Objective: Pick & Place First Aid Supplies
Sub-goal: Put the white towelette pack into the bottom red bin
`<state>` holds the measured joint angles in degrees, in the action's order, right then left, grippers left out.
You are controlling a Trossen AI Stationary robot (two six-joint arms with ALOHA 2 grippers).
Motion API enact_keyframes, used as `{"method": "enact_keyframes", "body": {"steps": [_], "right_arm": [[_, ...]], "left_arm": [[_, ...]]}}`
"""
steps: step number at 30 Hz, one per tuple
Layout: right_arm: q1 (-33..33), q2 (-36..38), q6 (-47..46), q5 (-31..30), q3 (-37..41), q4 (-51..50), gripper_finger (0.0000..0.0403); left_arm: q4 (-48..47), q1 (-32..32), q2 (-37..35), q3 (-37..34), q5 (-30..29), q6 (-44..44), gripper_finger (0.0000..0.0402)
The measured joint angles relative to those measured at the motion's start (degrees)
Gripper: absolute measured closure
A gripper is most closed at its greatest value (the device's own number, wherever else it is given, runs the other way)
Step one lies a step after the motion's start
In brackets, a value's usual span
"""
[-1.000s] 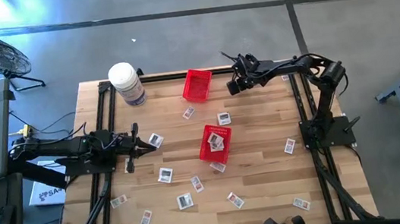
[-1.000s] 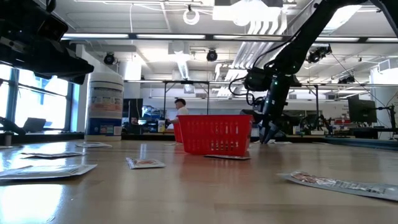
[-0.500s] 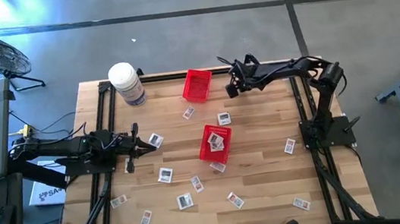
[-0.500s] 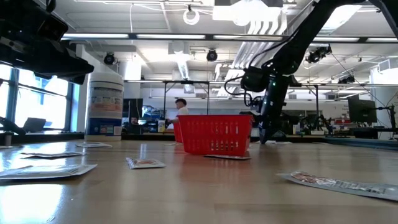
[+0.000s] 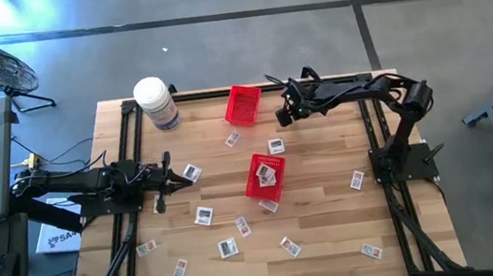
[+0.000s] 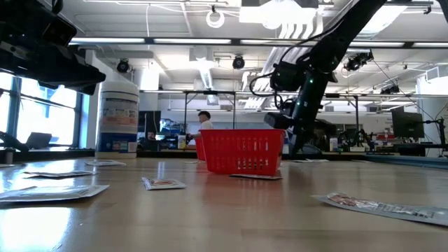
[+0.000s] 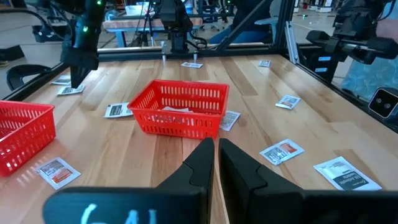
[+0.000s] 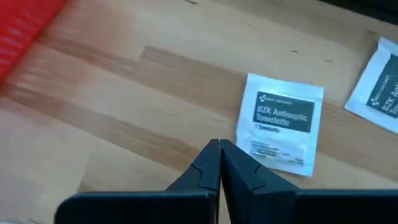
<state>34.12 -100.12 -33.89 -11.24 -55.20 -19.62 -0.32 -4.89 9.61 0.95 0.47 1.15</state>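
Left tool (image 5: 162,205) low over table's left side, dark fingers pressed together, empty. White plastic jar (image 5: 156,103) at far left corner. Wooden plank table (image 5: 322,214), flat white-grey packets (image 5: 203,216) scattered across it. Two red mesh baskets: far one (image 5: 243,104), middle one (image 5: 264,175) with packets inside, print unreadable. Right tool (image 5: 284,117) beside far basket, clenched shut, grasping nothing; packet (image 8: 281,123) on wood just ahead.

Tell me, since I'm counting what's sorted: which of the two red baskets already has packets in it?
The red basket in the table's middle holds packets. The other red basket, at the far edge near the white jar, shows none.
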Motion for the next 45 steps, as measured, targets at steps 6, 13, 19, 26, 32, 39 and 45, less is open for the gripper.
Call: {"method": "enact_keyframes", "body": {"steps": [6, 13, 19, 26, 32, 39, 45], "right_arm": [[0.14, 0.12, 1.42, -4.42, -0.06, 0.36, 0.0382], [1.29, 0.18, 0.99, -3.27, -0.11, 0.16, 0.0297], [1.51, -2.17, -0.03, -4.78, -0.11, 0.32, 0.0254], [2.63, -4.89, -3.14, -3.91, -0.44, 1.08, 0.0260], [2.61, -5.00, -2.28, -4.42, -0.42, 0.62, 0.0291], [2.63, -5.04, -2.14, -4.72, -0.39, -0.59, 0.0333], [2.52, -5.09, -2.27, -4.71, -0.34, -0.73, 0.0360]], "left_arm": [[0.00, -0.02, 0.02, 0.00, -0.02, 0.00, 0.0380], [0.00, 0.00, 0.00, 0.00, 0.00, 0.00, 0.0380], [0.00, -0.01, 0.01, 0.00, -0.01, 0.00, 0.0380], [0.00, 0.00, 0.02, 0.00, 0.00, 0.00, 0.0380], [0.00, -0.02, 0.00, 0.00, 0.00, 0.00, 0.0380], [0.00, -0.01, 0.01, 0.00, -0.01, -0.01, 0.0380], [0.00, 0.00, 0.02, 0.00, -0.02, 0.00, 0.0380]]}}
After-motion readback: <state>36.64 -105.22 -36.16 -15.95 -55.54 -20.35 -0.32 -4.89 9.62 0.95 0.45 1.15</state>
